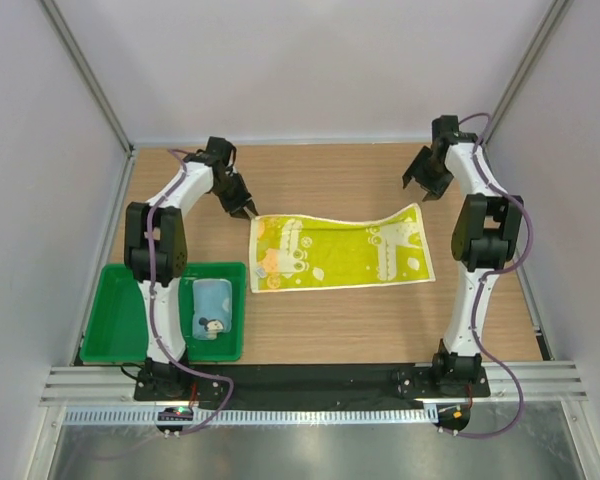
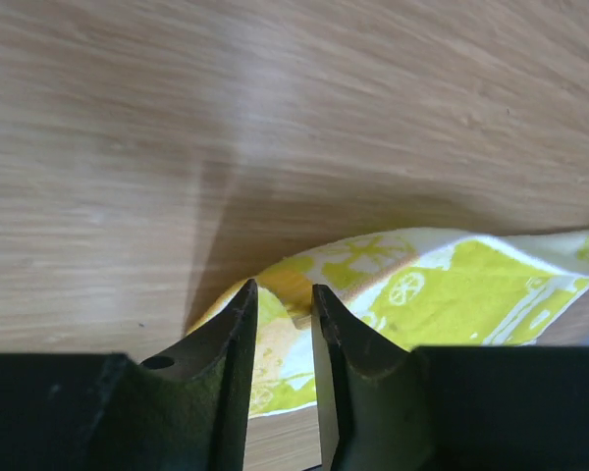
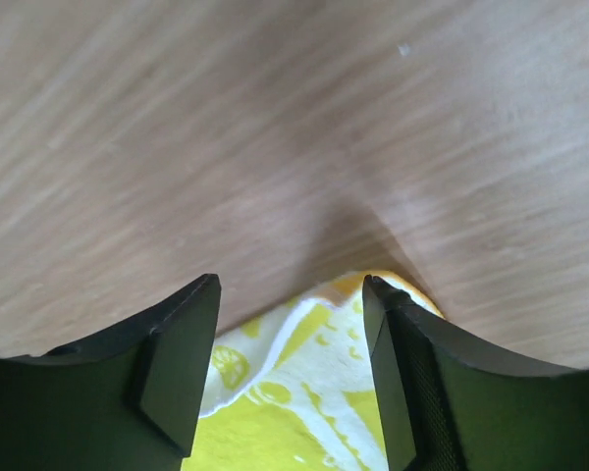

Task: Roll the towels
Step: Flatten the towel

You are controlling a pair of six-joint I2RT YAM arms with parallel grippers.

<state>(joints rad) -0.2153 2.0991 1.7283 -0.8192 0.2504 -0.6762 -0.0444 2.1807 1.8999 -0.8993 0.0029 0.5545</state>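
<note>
**Yellow towel spread flat at mid-desk, a pincer at each far corner**

We see the yellow-cream towel point(image 1: 338, 252) lying open, its long side running left to right across the middle of the desk point(image 1: 360, 320). The light blue towel point(image 1: 212, 310) sits bundled in the right part of the green tray point(image 1: 115, 325) at the near-left corner. We judge the cloth light, limp and prone to bunching or dragging, so it is best pinched at the corners or along a short edge and turned over evenly from both sides. The left pincer point(image 2: 283, 294) is at the towel's far-left corner, its jaws drawn to a narrow slit. Cloth shows through the gap, but we cannot tell whether any is caught. The right pincer point(image 3: 291, 289) hangs over the far-right corner, spread wide and holding nothing.
</note>
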